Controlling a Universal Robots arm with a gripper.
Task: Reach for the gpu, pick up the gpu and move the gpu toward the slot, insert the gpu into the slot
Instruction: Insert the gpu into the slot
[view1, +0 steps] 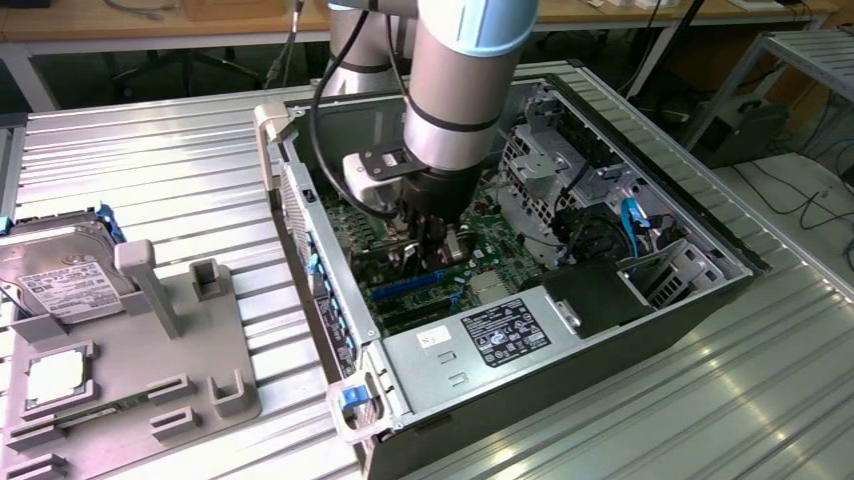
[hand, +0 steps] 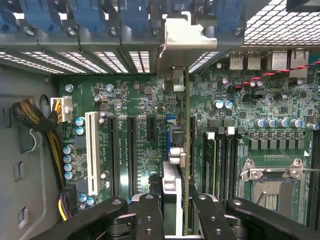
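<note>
Open computer case (view1: 694, 250), hard drive (view1: 60, 280) on grey fixture (view1: 134, 400).

slot (hand: 171, 121) mostly hidden behind gpu (hand: 186, 150)

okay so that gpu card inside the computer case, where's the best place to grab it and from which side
Grip the gpu by its upper long edge, coming straight down from above the open case, likely the safest approach. It stands on edge over the motherboard, so only that top edge is free; the bracket end sits against the case's rear wall. The gripper straddles that edge, fingers on either face.
</note>
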